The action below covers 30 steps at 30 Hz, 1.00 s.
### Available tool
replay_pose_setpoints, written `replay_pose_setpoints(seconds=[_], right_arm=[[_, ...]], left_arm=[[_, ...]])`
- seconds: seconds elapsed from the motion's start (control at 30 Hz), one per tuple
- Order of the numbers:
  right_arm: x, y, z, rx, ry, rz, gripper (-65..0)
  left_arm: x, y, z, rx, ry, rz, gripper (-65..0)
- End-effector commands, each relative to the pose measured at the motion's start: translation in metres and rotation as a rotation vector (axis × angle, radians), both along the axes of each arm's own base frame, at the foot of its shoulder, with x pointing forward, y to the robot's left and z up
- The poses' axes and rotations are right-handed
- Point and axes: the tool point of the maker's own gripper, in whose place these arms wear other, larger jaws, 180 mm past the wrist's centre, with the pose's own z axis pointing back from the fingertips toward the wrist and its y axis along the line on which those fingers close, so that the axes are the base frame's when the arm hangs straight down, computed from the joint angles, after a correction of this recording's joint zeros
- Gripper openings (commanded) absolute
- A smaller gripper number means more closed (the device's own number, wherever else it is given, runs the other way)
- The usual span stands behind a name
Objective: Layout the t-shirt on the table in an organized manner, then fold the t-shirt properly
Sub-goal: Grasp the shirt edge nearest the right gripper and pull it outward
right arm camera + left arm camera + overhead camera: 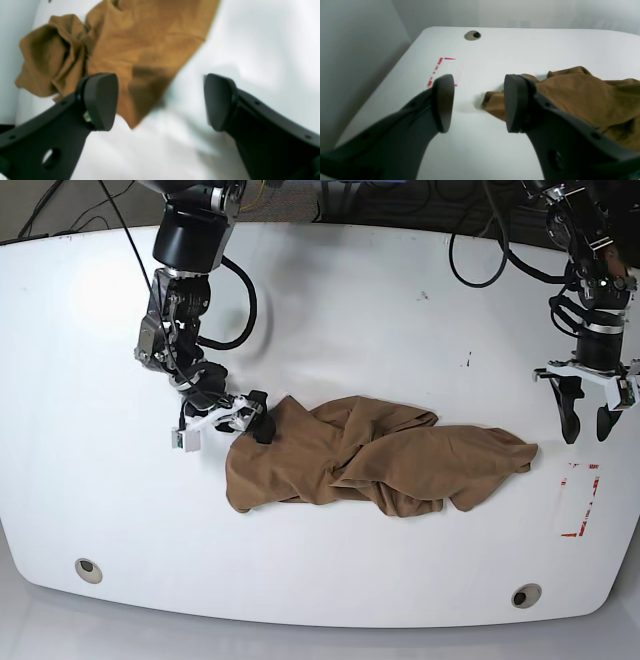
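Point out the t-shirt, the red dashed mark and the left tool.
t-shirt [380,455]: base view, crumpled middle.
red dashed mark [580,500]: base view, its left side.
left tool [478,102]: left wrist view, midway between open fingertips.

Soft, wrinkled matt cloth is seen in the t-shirt [380,455]; the counter [330,310] appears smooth and glossy; matt plastic pads [442,102] are shown.

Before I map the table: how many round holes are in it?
2: one hole near the front edge on the base view's left, the other front right; the shirt may hide more.
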Motion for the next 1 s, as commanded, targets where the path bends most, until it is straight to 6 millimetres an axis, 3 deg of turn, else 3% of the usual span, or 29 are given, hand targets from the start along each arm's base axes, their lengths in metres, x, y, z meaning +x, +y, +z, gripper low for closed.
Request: replay_pose_setpoints(seconds=[0.0,0.33,0.5,0.8,0.97], right_arm=[[0.007,0.008,0.002,0.016,0.001,0.015,-14.0],[0.014,0.031,0.006,0.062,-0.001,0.031,-16.8],[0.014,0.032,0.006,0.065,-0.001,0.031,-28.7],[0.014,0.031,0.006,0.06,0.002,0.036,-62.6],[0.012,0.031,0.004,0.058,0.006,0.039,-65.0]], left_arm=[[0.003,0.0,0.018,0.009,-0.063,-0.007,-35.5],[0.004,0.005,0.023,0.038,-0.062,-0.012,-35.5],[0.005,0.006,0.024,0.041,-0.064,-0.012,-35.5],[0.007,0.004,0.024,0.04,-0.066,-0.02,-35.5],[0.007,0.003,0.024,0.041,-0.065,-0.021,-35.5]])
